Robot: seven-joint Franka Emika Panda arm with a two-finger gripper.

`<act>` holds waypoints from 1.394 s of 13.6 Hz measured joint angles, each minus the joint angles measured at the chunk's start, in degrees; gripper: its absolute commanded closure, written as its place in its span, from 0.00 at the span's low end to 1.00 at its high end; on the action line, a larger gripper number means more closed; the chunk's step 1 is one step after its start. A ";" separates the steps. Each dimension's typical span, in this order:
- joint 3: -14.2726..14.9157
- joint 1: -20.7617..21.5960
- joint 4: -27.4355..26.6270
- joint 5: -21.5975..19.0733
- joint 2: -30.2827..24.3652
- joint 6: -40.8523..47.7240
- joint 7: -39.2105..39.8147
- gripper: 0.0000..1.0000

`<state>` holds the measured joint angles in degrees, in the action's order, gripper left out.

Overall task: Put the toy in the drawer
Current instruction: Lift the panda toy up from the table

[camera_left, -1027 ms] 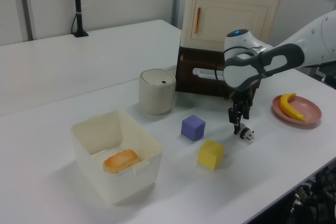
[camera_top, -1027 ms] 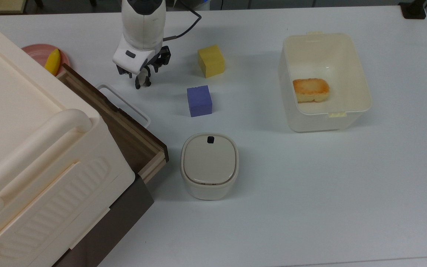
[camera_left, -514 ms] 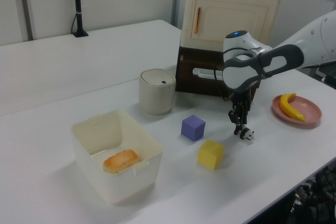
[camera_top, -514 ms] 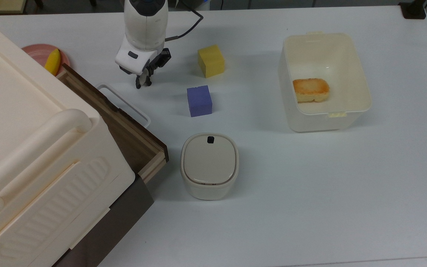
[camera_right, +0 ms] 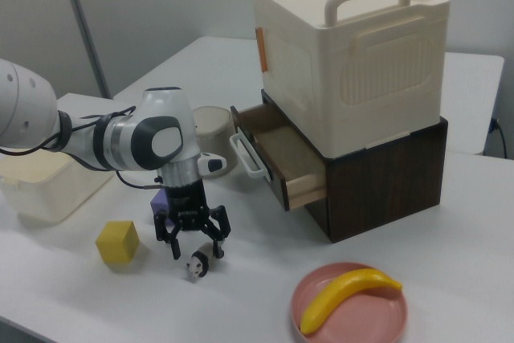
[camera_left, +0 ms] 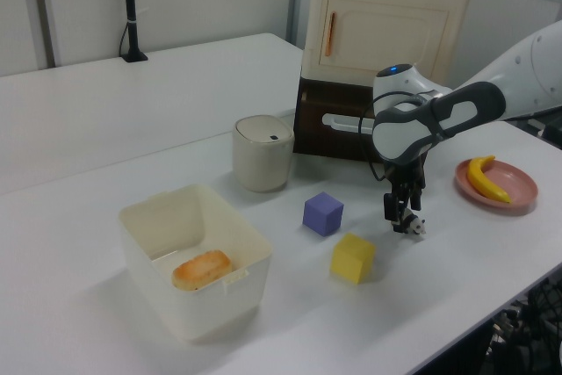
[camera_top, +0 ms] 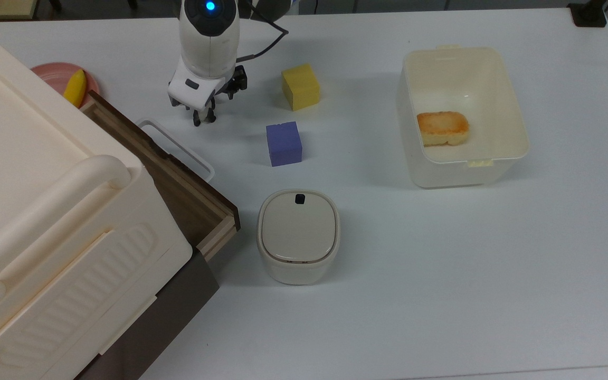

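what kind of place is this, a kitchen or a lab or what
Probably a robotics lab: a robot arm works over a plain white table set with props such as foam cubes and a toy banana on a pink plate.

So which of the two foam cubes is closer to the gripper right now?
The yellow cube is closer to the gripper. The purple cube sits farther out, toward the lidded bin.

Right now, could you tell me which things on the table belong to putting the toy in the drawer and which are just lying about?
Job: toy, open drawer, claw around the toy.

Lying about: yellow cube, purple cube, lidded bin, tub holding bread, pink plate with banana.
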<state>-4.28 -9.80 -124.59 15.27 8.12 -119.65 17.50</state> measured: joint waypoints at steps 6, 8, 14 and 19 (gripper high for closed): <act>0.00 -0.16 0.05 0.00 0.08 0.00 0.00 1.00; 0.00 -0.17 0.12 0.00 0.08 0.00 -0.24 1.00; -0.12 0.08 7.54 0.00 -2.56 4.79 -1.79 1.00; -3.26 2.50 21.94 -1.33 -8.10 17.01 -5.63 1.00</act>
<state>-7.54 -7.30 -102.65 13.94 0.02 -102.64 11.87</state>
